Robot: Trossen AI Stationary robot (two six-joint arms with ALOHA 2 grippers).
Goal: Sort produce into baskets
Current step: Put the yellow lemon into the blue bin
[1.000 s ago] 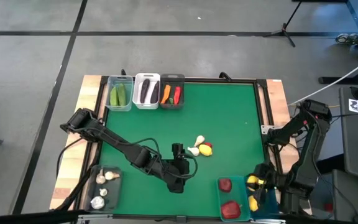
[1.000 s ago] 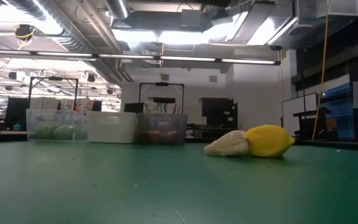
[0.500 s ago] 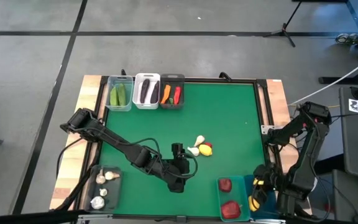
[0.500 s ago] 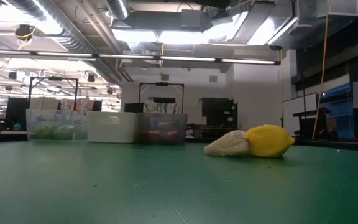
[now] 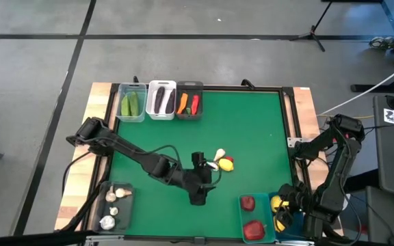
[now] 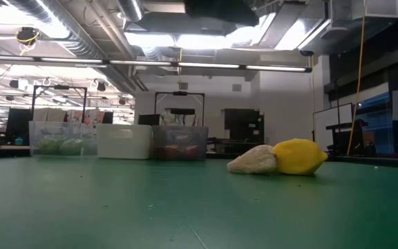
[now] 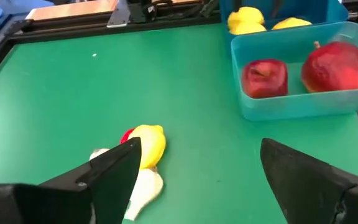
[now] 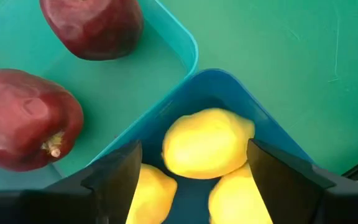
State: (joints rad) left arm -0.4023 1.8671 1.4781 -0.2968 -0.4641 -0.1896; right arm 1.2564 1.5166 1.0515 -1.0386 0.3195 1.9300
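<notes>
A yellow lemon, a white garlic bulb and a bit of red lie together on the green mat in the middle of the table. My left gripper stands open just near of this pile, its fingers slanting down and touching nothing. My right gripper is open over the blue bin at the near right. Its fingers stand on either side of a lemon that lies in the bin with two others. The teal bin beside it holds two red fruits.
At the far left stand a clear bin with cucumbers, a white bin with eggplants and a dark grey bin with a carrot and a chili. A dark bin with garlic bulbs sits at the near left. The mat's far right part lies bare.
My left gripper has shifted a little toward the pile of lemon and garlic. My right gripper has moved slightly toward the near edge over the blue bin, and the lemon it carried now lies in the bin.
</notes>
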